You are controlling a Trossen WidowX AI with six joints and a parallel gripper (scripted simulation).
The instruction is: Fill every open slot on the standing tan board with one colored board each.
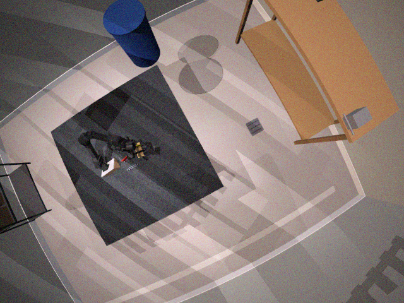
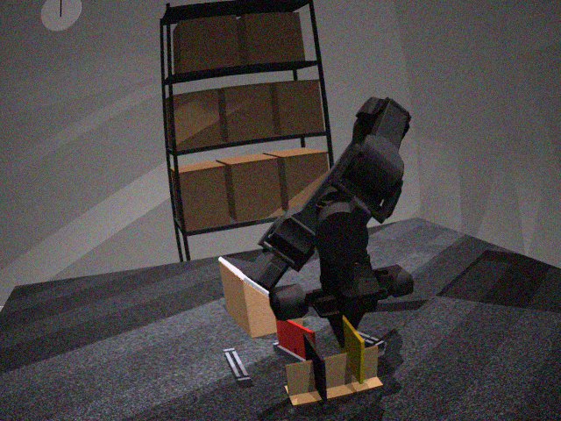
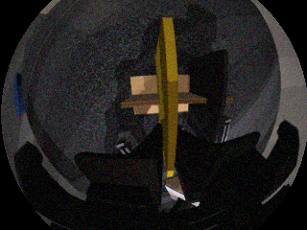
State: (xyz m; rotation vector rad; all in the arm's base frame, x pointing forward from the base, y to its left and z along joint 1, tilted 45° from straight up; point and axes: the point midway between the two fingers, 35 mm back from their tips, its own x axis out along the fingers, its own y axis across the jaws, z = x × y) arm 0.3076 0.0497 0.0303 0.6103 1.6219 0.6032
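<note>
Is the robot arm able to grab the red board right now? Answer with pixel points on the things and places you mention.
Probably not yet: its gripper (image 2: pixel 342 342) (image 3: pixel 163 126) is shut on the yellow board (image 2: pixel 353 351) (image 3: pixel 168 72). Letting go first might free it.
</note>
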